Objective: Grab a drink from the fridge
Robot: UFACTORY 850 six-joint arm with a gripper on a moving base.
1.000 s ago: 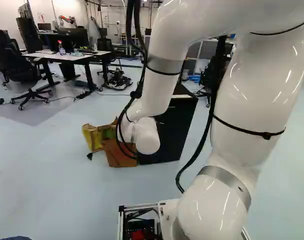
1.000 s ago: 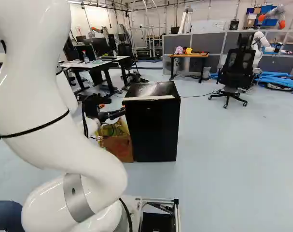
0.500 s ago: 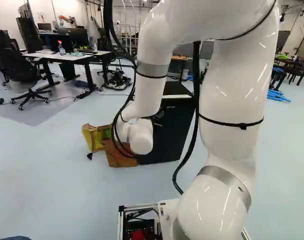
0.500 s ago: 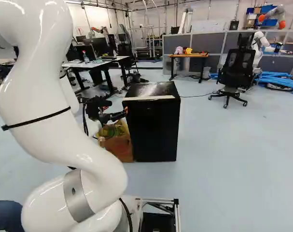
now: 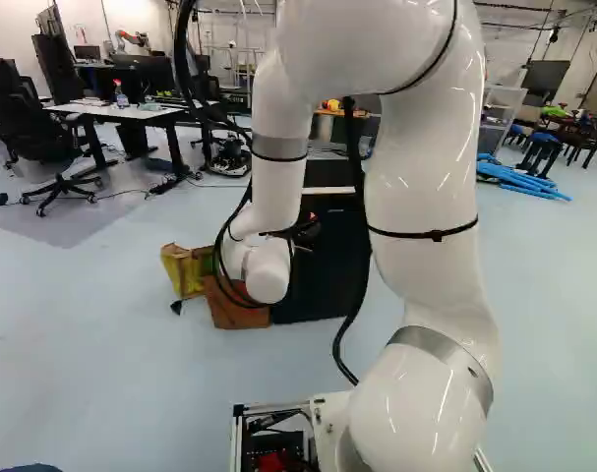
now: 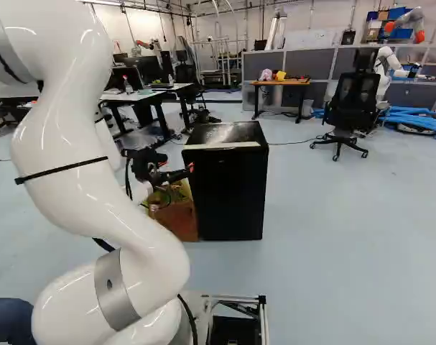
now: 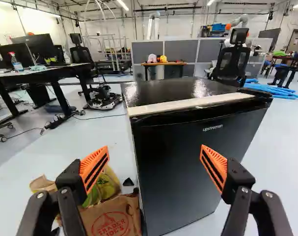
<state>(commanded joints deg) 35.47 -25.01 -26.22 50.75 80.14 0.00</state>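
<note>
The fridge (image 7: 183,172) stands closed ahead of my gripper (image 7: 154,164); the drink is out of sight, presumably inside. My fingers are spread wide, holding nothing. Drifting low toward the paper bag (image 7: 112,219) against its side could snag it (paper makes a poor handle). My arm (image 5: 421,187) arches forward, then drops to the wrist.

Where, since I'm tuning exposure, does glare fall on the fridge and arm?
Wrist view: two bright reflections on the glossy top of the fridge; right base view: mottled pale glare on that top; both base views: small white highlights along the arm.
</note>
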